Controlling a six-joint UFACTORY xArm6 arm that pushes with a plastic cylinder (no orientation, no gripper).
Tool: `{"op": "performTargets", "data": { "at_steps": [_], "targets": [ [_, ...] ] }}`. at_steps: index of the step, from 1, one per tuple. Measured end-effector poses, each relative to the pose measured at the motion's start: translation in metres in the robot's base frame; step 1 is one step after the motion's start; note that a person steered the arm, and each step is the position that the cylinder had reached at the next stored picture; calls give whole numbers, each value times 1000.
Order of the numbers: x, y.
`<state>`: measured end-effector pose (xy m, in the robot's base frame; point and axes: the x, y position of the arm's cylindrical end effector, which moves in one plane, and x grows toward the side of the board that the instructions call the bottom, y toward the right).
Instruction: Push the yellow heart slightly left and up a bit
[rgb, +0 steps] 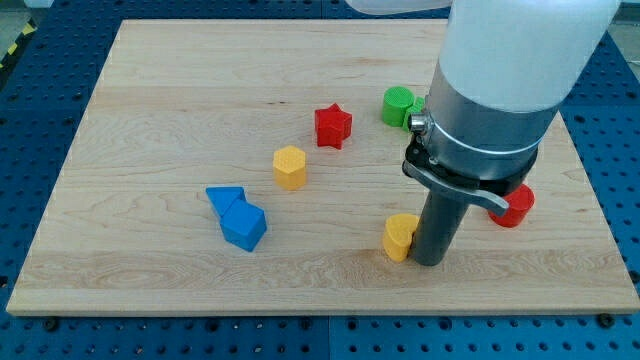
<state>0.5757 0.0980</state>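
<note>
yellow heart (400, 237): low on the tabletop (150, 110), touching my tip (430, 262) on the heart's right.
yellow hexagon (289, 167): up-left of the heart.
blue blocks (238, 218): far left, touching each other.

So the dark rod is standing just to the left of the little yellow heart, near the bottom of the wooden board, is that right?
Not quite. The camera view shows my tip just to the right of the yellow heart, not the left; whether they touch I cannot tell. The rest holds: both are near the bottom of the wooden board.
</note>
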Motion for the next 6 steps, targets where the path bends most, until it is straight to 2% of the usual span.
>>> {"op": "performTargets", "data": {
  "at_steps": [3, 5, 6],
  "targets": [
    [1, -19],
    [1, -62],
    [-16, -73]
  ]
}}
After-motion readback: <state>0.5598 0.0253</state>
